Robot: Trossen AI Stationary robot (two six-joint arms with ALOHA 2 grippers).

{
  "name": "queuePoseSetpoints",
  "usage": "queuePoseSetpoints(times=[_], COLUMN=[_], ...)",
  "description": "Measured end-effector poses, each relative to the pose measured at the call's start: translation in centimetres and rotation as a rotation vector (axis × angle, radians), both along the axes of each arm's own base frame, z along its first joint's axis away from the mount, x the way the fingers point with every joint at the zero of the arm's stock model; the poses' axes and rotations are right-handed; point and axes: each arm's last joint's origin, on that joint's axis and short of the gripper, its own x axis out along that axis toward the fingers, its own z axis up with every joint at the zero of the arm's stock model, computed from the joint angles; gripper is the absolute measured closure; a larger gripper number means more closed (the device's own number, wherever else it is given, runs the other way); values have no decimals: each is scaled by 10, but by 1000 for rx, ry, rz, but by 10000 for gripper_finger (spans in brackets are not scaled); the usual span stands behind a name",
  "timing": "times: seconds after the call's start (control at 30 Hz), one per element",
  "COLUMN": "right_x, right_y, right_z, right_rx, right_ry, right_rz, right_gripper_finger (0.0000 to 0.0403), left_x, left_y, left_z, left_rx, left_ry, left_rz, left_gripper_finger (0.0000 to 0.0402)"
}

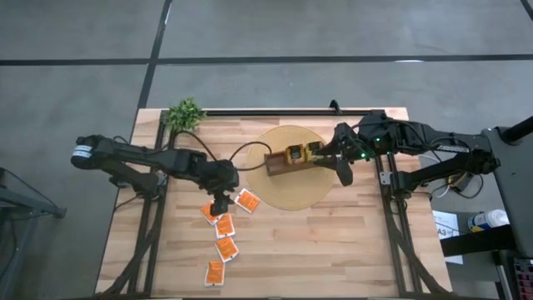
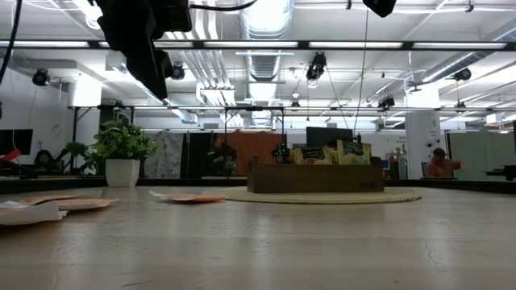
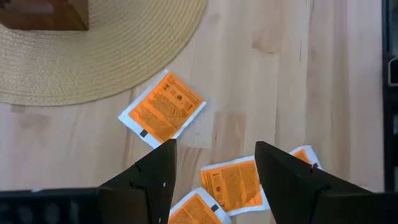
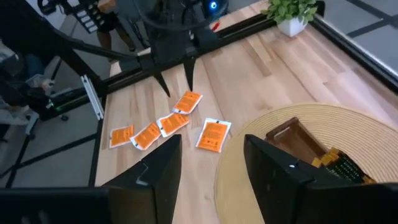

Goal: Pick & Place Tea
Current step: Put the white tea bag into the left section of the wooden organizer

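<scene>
Wooden table [image 1: 333,250]: light planks, bearing all items. Round woven mat [image 1: 291,187]: right of centre, toward the far edge. Brown wooden box [image 1: 279,164]: rests on the mat and holds yellow and green tea sachets [image 1: 294,154] standing upright in its compartments. Small potted plant [image 1: 185,113]: far left corner.

Left gripper [image 3: 214,168]: above the table left of the mat, over the orange sachets, jaws spread and holding nothing. Right gripper [image 4: 211,158]: above the mat's right part, just beside the box, jaws spread and holding nothing.

Orange-and-white tea sachets [image 1: 226,225]: five lie flat on the table left of the mat; one [image 1: 247,200] lies just off the mat's edge, the others trail toward the near edge.
</scene>
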Motion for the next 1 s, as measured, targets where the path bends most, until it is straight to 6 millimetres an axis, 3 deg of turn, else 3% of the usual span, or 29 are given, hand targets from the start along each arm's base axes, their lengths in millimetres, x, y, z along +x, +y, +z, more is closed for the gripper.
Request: queuePoseSetpoints(times=[0.37, 0.5, 0.73, 1.0], right_x=[39, 49, 58, 56], right_y=[7, 7, 7, 7], right_z=[-29, -29, -21, -18], right_rx=[-44, -53, -81, -62], right_ry=[128, 137, 118, 110], right_rz=[65, 72, 96, 83], right_gripper_finger=[234, 234, 234, 234], left_x=[-24, -27, -16, 17], left_y=[4, 4, 3, 0], left_z=[31, 34, 8, -24], left_rx=[21, 18, 72, 202], left_ry=[-154, -169, -116, -18], left_rz=[131, 137, 85, -91], left_gripper_finger=[197, 198, 198, 198])
